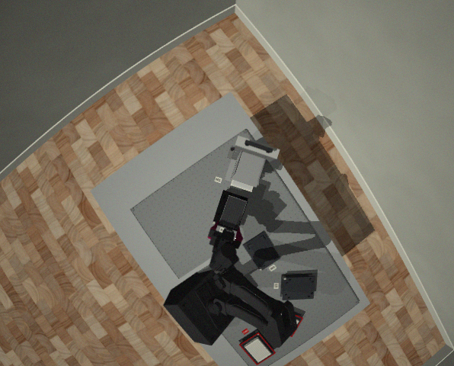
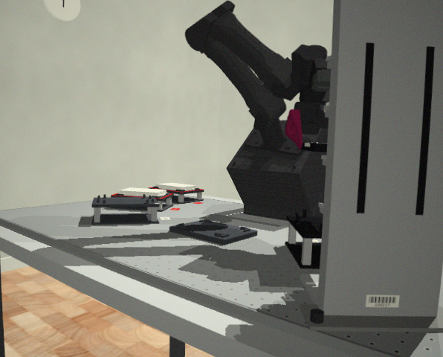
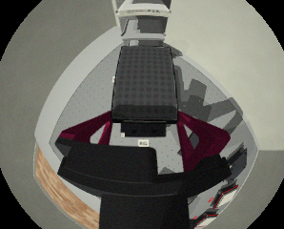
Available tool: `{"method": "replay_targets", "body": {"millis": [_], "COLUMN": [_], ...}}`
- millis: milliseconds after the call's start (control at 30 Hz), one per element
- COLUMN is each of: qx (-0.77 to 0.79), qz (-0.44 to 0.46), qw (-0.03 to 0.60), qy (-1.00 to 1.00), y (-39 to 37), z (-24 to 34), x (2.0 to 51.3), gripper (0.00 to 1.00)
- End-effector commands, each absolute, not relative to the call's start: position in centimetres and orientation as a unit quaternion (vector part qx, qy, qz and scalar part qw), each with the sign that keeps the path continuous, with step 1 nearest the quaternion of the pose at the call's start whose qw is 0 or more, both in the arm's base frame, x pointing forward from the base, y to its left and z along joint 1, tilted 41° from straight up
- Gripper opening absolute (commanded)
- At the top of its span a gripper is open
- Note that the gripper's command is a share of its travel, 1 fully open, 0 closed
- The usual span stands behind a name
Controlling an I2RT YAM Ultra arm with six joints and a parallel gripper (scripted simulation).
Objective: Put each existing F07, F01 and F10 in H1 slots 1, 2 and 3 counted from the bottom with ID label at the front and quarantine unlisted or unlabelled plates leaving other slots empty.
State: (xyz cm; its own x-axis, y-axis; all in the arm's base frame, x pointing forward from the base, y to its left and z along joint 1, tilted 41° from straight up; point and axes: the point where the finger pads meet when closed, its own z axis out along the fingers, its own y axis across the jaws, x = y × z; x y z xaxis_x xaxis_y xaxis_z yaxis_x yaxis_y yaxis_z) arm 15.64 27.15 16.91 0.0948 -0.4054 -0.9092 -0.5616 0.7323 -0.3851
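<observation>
My gripper point(image 1: 228, 227) point(image 3: 144, 114) is shut on a black 96-well plate point(image 1: 234, 209) point(image 2: 319, 146) point(image 3: 144, 78). The plate is roughly level in the air, above the regrip nest RG point(image 2: 310, 226) and in front of hotel H1 point(image 1: 250, 167) point(image 2: 346, 249) point(image 3: 143, 9). The plate's end towards me looks black in the wrist view; I see no readable ID there. H1's side wall hides its slots in the exterior view. In the wrist view a pale front edge in H1 bears small marks that I cannot read. White plates point(image 1: 257, 348) point(image 2: 143, 191) point(image 2: 175, 186) rest on the two red-rimmed quarantine nests.
A low dark nest point(image 1: 258, 247) point(image 2: 214, 231) lies right of the arm's wrist. A raised dark nest point(image 1: 299, 287) point(image 2: 123, 202) stands farther right with no plate on it. The arm's elbow partly hides one quarantine nest in the top view. Their deck labels are too small to read.
</observation>
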Motion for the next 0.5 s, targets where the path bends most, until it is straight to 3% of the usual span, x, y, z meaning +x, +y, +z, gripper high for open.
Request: {"method": "replay_targets", "body": {"millis": [0, 467], "qx": [-0.361, -0.361], "qz": [0.069, 0.069], "qw": [0.648, 0.648], "qy": [0.667, 0.667], "y": [27.64, 28.45], "z": [17.51, 18.19], "x": [15.56, 16.14], "gripper": [0.86, 0.86]}}
